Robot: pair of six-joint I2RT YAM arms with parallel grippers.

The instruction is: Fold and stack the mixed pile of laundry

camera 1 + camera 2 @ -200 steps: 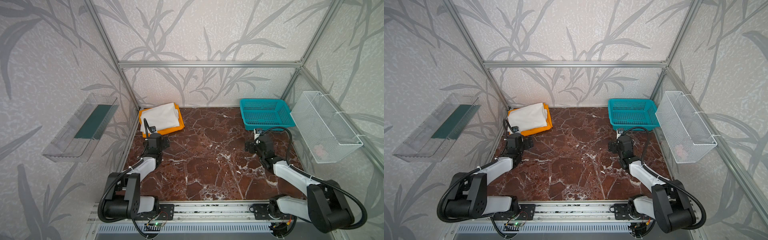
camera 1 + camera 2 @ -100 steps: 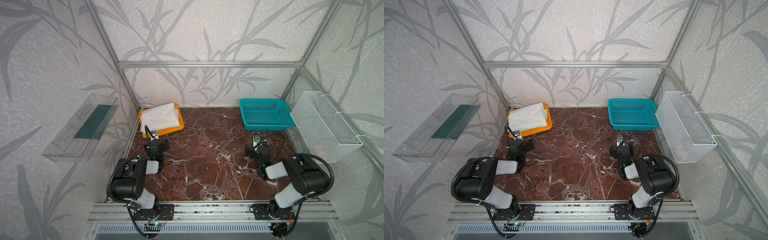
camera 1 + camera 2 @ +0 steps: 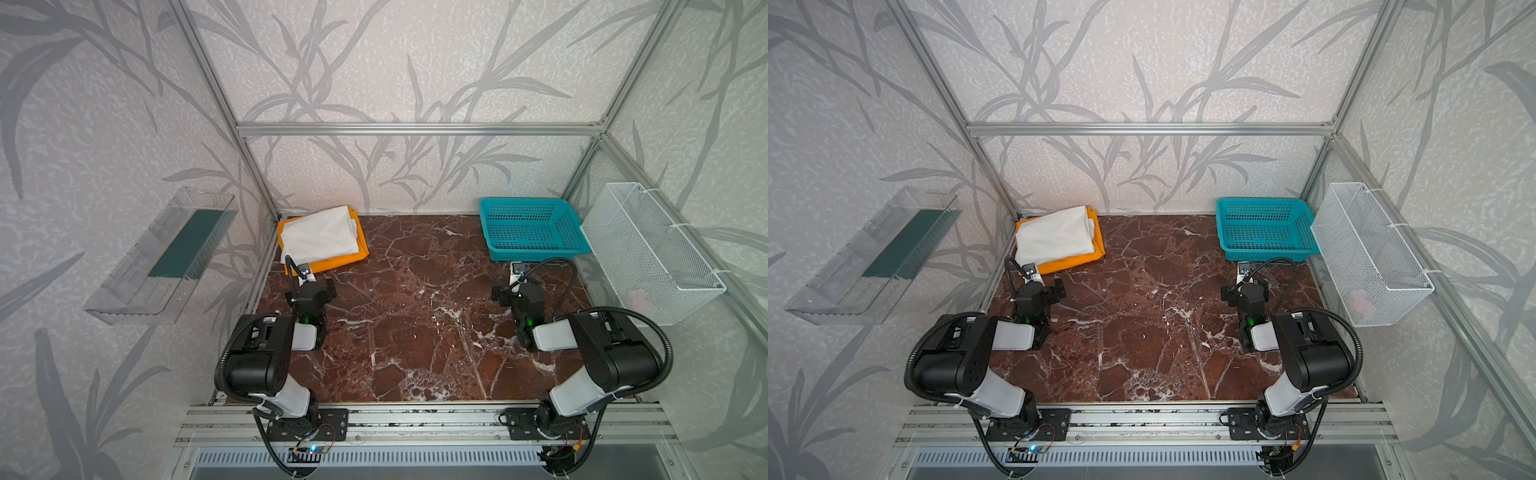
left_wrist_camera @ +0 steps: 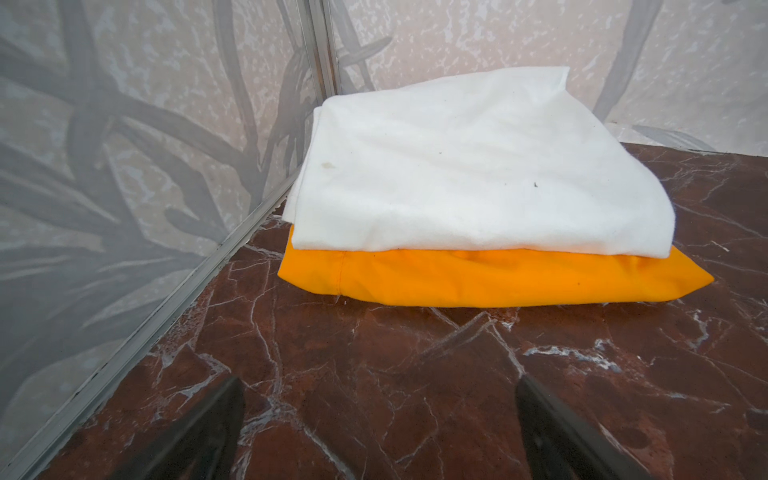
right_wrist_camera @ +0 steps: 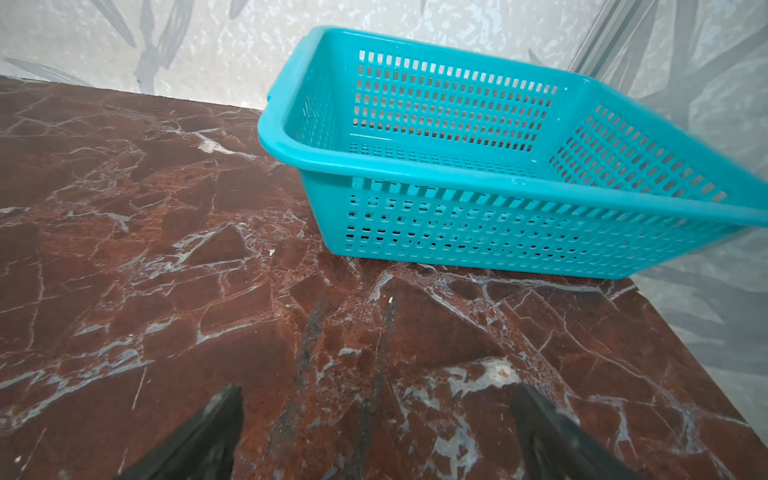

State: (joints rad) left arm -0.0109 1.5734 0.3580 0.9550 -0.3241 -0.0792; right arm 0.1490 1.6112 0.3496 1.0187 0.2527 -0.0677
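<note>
Nearest the camera, along the aluminium rail (image 3: 415,419), the left arm (image 3: 257,361) and the right arm (image 3: 611,357) are seen folded back on their bases, elbows up. A little further in, the left gripper (image 4: 378,390) is held low over the marble tabletop (image 3: 415,332). Its jaws are spread wide and nothing is caught in them; only bare stone is seen between the dark fingers (image 4: 199,432). The same is seen across the table: the right gripper (image 5: 376,395) is held just above the marble, released and empty.

Beyond the left gripper, near it but not touched, the laundry is found stacked in the far left corner, close against the side frame. The white shirt (image 4: 478,166) is laid folded on top. The orange trousers (image 4: 478,276) are folded flat beneath it, an orange margin showing along the near edge.

In the far right corner, ahead of the right gripper, the teal basket (image 5: 498,224) is set upright on the marble. On the right wall a white wire basket (image 3: 648,249) is hung, with something pale inside that is too blurred to be told. On the left wall a clear tray (image 3: 166,257) is mounted.
</note>
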